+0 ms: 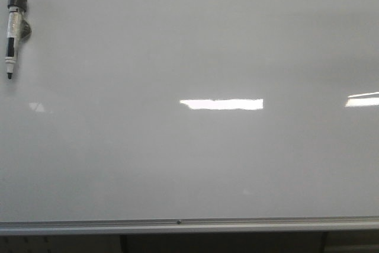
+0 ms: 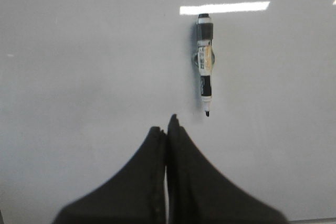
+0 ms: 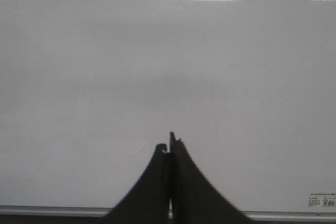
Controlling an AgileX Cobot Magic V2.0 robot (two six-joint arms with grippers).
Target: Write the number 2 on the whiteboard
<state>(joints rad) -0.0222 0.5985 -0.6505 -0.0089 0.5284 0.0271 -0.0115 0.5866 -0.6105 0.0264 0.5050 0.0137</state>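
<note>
Front view shows the whiteboard (image 1: 195,164) blank, both claws clenched empty; the light, slick marker (image 1: 14,31) far left looks best pinched mid-barrel.

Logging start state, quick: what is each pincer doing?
Left pincer: closed, holding nothing.
Right pincer: closed, holding nothing.

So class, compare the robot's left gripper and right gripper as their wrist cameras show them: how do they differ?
1. The left gripper has the marker pen just ahead of it on the whiteboard; the right gripper faces only bare board.
2. A small label sticker shows near the right gripper; none shows near the left gripper.
Shared: both are black, shut and empty.
</note>
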